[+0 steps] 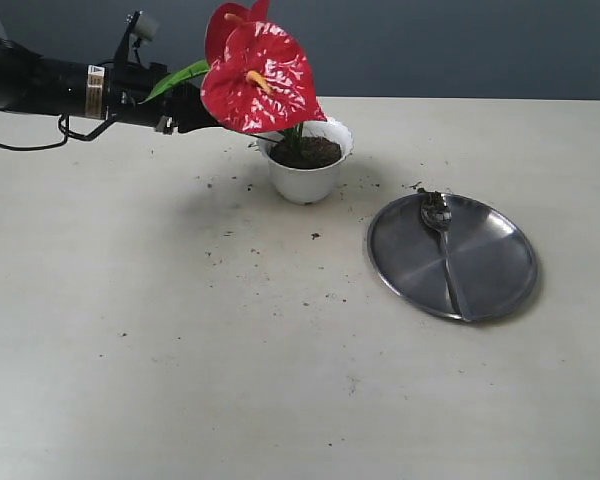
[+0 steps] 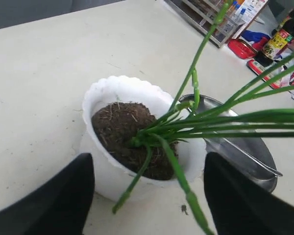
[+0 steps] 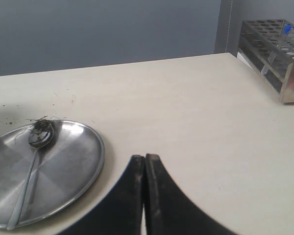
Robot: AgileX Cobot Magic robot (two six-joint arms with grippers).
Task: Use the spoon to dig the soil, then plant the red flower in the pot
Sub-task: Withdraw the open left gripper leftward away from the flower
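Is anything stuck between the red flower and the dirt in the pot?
Nothing visible is. The red flower's stems already reach down into the soil inside the pot. The spoon lies apart on the steel plate.

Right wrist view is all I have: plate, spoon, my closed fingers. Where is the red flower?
Observer: The red flower has its stems standing in the soil of the pot.
Operator: Is the left gripper holding it?
Observer: No. The left gripper is open, with its fingers on either side of the pot and touching no stem.
Operator: Is the flower upright?
Observer: No, it's tilted. In the exterior view the blooms lean out past the pot's rim toward the left arm.
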